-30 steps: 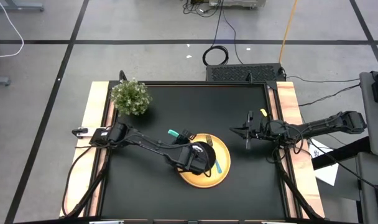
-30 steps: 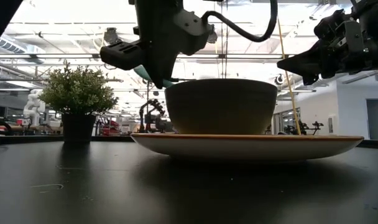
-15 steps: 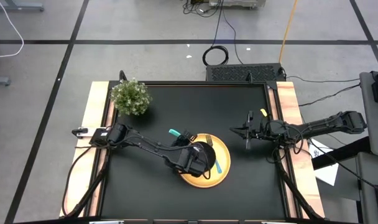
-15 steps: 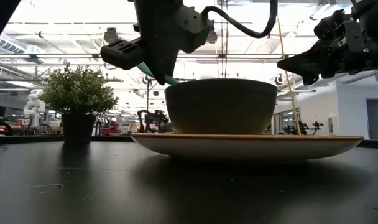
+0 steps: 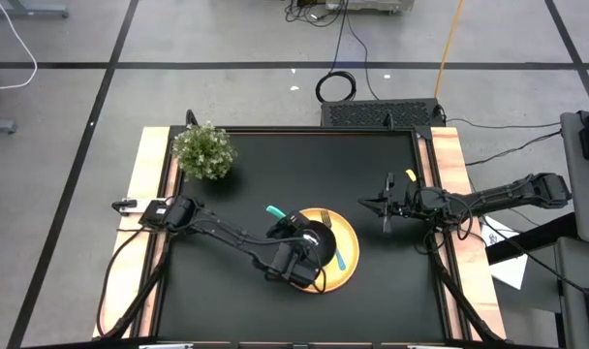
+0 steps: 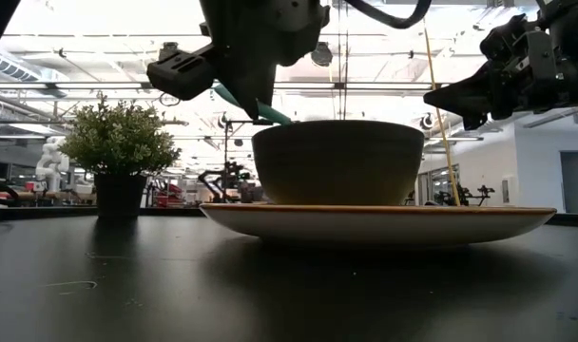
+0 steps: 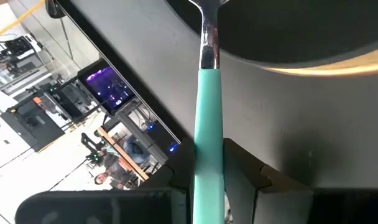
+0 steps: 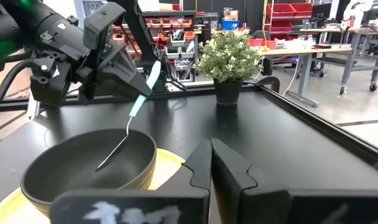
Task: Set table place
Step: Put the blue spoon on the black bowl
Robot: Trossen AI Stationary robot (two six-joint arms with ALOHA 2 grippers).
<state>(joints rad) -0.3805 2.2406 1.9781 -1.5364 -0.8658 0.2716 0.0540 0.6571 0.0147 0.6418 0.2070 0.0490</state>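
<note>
**Lifting a Spoon Out of the Bowl**

Holding the teal-handled metal spoon by the middle of its handle, the left gripper is clamped around the plastic grip, as the left wrist view shows the two dark fingers pressed on either side of it. The spoon slants down from the gripper, its metal head dipping into the small black bowl, which sits on the round yellow plate near the middle of the matte black table. A teal-handled fork lies on the plate just beside the bowl.

The spoon looks light and stiff, so weight should be no trouble; the smooth handle is the likelier concern, since a pinch near its middle may still let the long body swing or twist between the pads. The hold near the middle of the handle probably helps steady it. The bowl seems hard and breakable, and a knock from the spoon's head against its rim might shift it on the plate.

The right gripper hangs with its fingers pressed together and nothing between them, over the table's right side, well apart from the plate. A small bushy green potted plant stands at the far left corner.
</note>
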